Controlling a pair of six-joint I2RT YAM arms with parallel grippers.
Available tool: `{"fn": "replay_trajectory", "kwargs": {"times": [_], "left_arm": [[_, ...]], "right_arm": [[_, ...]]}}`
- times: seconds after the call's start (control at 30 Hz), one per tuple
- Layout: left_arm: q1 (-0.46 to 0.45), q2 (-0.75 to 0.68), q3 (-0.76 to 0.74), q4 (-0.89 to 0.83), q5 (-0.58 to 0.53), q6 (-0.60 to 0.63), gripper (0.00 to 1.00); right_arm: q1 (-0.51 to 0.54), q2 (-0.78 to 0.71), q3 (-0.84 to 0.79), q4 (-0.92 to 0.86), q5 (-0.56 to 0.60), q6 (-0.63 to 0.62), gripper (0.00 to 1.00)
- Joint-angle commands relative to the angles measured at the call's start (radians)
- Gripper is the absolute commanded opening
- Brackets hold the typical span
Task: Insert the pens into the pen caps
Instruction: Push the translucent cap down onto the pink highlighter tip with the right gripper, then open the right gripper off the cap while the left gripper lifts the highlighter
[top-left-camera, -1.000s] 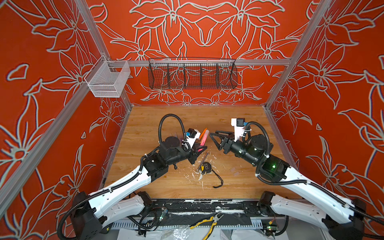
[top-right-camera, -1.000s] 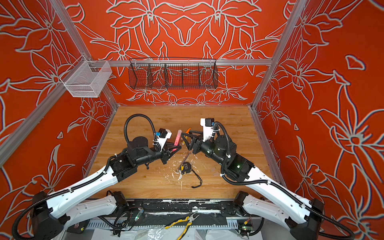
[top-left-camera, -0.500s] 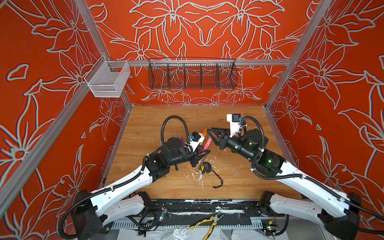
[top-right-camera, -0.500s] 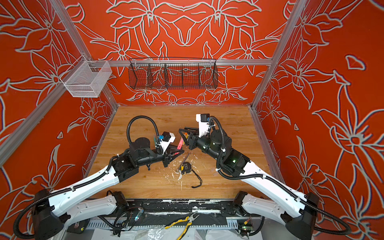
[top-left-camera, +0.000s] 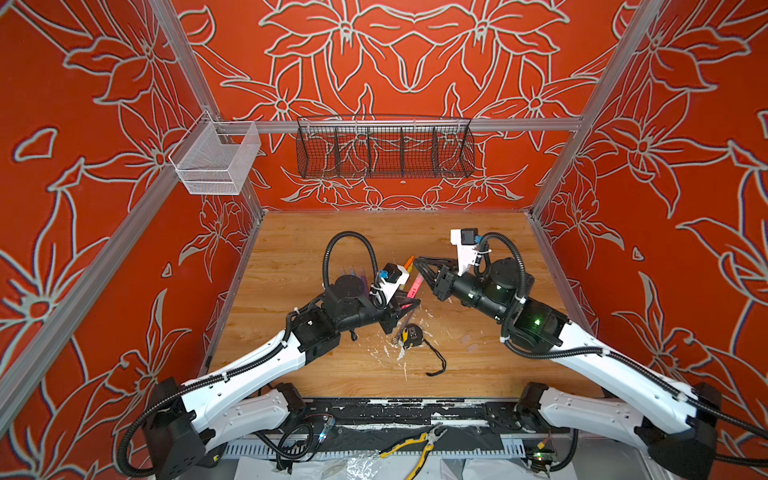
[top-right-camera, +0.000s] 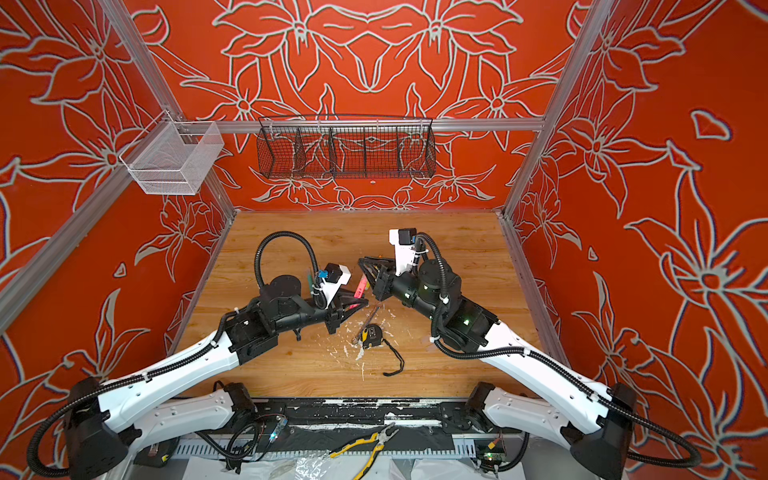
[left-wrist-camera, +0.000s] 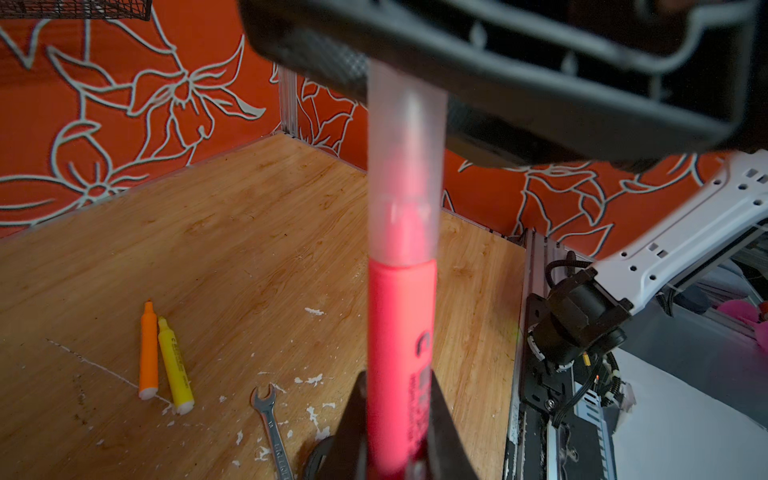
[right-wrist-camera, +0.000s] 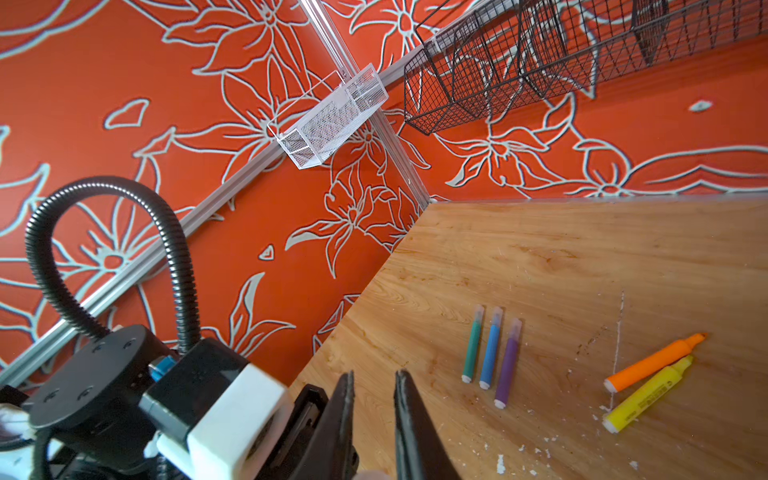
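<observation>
While the left hand (left-wrist-camera: 397, 388) grips the pink pen (left-wrist-camera: 401, 324) above the middle of the surface (top-left-camera: 478, 232), the right hand (right-wrist-camera: 376, 374) at its 1 o'clock pinches the clear cap (left-wrist-camera: 405, 166) over the tip. An orange pen (left-wrist-camera: 148, 349) and a yellow pen (left-wrist-camera: 174, 365) lie at 12 o'clock.

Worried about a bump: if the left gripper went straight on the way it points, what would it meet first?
The right gripper, straight ahead, shut on the clear cap over the pink pen that the left gripper holds; how near is unclear.
</observation>
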Motion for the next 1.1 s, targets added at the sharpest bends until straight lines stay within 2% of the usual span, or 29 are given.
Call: {"fn": "replay_trajectory", "kwargs": {"times": [0.0, 0.3, 0.47, 0.57, 0.93, 1.07], "left_arm": [[-0.006, 0.0, 0.027, 0.032, -0.004, 0.0, 0.0], [-0.006, 0.025, 0.065, 0.003, -0.065, -0.054, 0.0], [-0.006, 0.028, 0.064, 0.004, -0.063, -0.057, 0.0], [-0.006, 0.027, 0.065, 0.005, -0.065, -0.054, 0.0], [-0.006, 0.019, 0.061, 0.009, -0.061, -0.054, 0.0], [-0.006, 0.014, 0.057, 0.016, -0.075, -0.056, 0.0]], "right_arm": [[0.005, 0.003, -0.017, -0.004, -0.005, 0.009, 0.12], [0.015, -0.02, -0.112, 0.028, 0.007, 0.033, 0.06], [0.024, -0.028, -0.125, 0.027, -0.004, 0.031, 0.19], [0.028, -0.033, -0.128, 0.034, -0.01, 0.028, 0.21], [0.031, -0.027, -0.131, 0.043, -0.001, 0.034, 0.17], [0.033, -0.018, -0.135, 0.053, -0.011, 0.052, 0.09]]}}
